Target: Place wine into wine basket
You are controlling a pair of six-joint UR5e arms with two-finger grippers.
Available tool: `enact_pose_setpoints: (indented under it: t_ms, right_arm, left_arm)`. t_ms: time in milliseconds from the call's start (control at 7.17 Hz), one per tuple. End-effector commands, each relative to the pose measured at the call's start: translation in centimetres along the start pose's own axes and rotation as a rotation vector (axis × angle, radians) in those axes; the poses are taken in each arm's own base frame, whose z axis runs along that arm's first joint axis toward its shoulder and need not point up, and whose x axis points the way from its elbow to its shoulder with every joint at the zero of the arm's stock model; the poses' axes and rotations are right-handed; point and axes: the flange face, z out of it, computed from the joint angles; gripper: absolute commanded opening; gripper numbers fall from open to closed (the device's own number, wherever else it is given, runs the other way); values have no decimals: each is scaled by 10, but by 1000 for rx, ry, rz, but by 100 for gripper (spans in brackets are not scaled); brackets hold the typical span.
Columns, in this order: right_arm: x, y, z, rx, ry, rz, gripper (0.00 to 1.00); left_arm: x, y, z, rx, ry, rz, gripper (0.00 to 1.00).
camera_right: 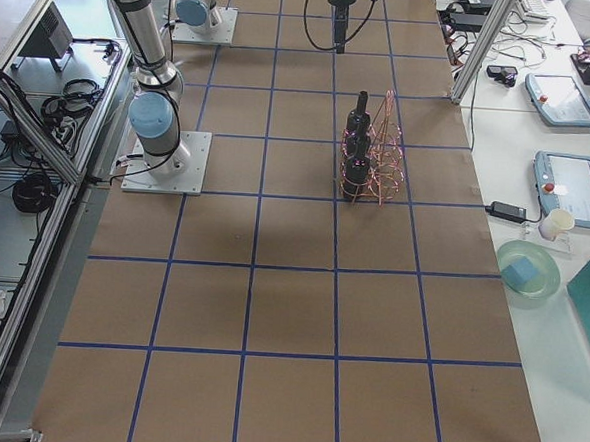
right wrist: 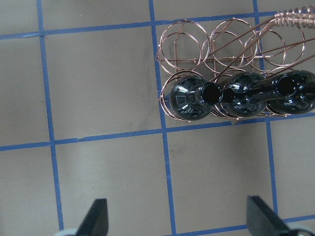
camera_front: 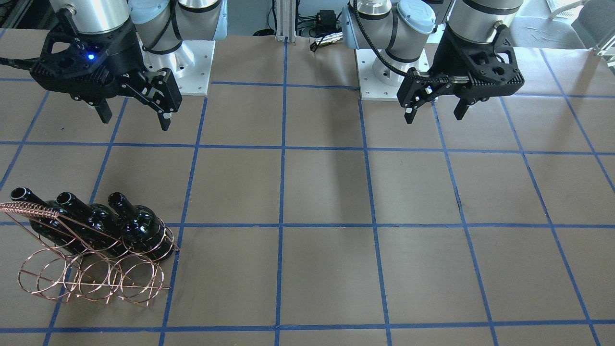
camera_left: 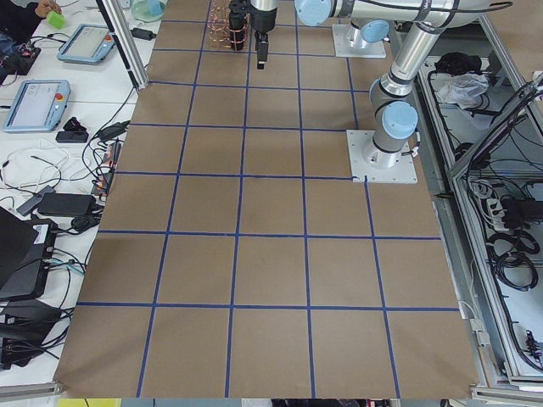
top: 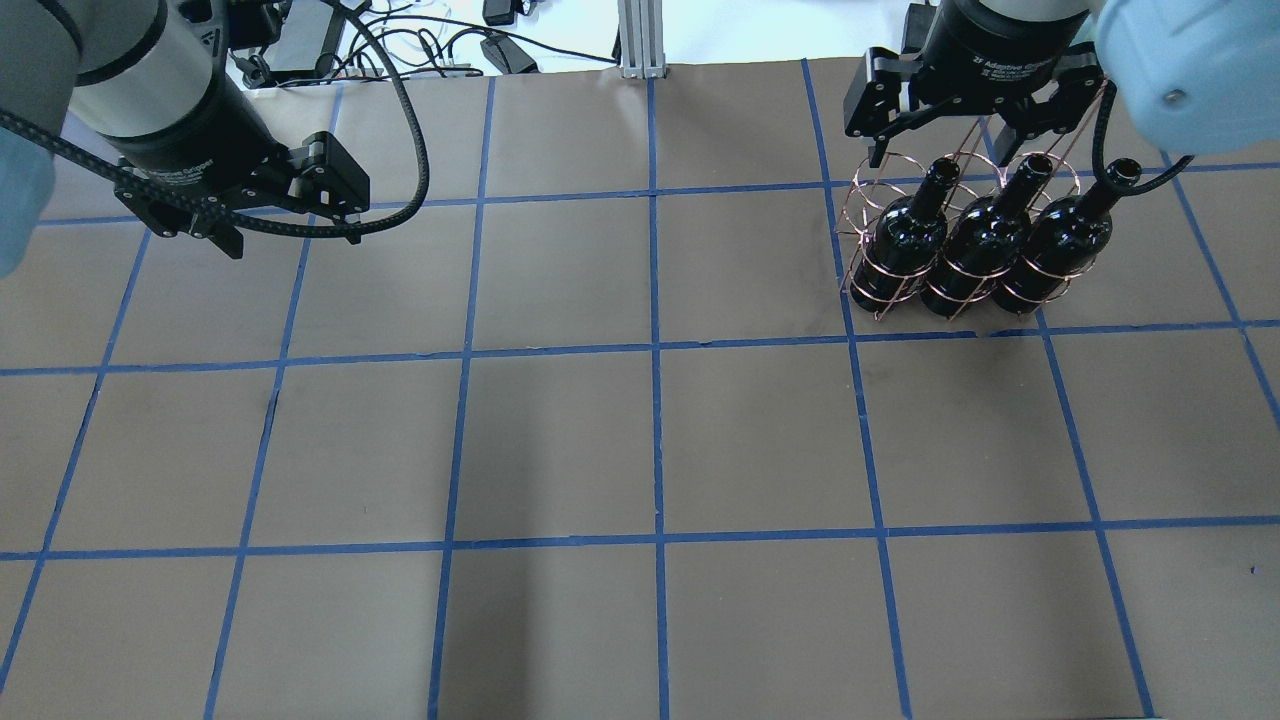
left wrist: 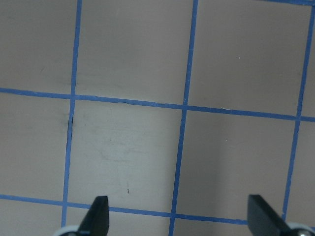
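Both arms are seen raised close to their bases, with the wrists turned downward. The left gripper [camera_front: 435, 115] is shown with its fingers spread wide and nothing gripped. The right gripper [camera_front: 134, 120] is likewise spread wide and empty, its fingers pointed down.

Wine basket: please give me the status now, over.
Left gripper open, empty; right gripper open, empty. Three bottles upright in basket, in the row nearer the robot; other row empty. Nothing seen in the way.

Glossy, seemingly black wine [top: 905, 238]; copper-coloured wine basket [camera_front: 26, 209]; brown table [top: 560, 440] with blue tape grid [top: 657, 440].
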Motion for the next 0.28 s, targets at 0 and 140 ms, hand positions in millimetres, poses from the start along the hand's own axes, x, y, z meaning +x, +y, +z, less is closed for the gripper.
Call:
enact_pose_setpoints:
  t_ms: [0, 140]
  right_arm:
    - [0, 0, 1, -4, 0, -3, 99]
    - [0, 0, 1, -4, 0, -3, 99]
  left_arm:
    - [2, 1, -1, 0, 8, 2, 100]
    - [1, 4, -7, 12, 1, 4, 100]
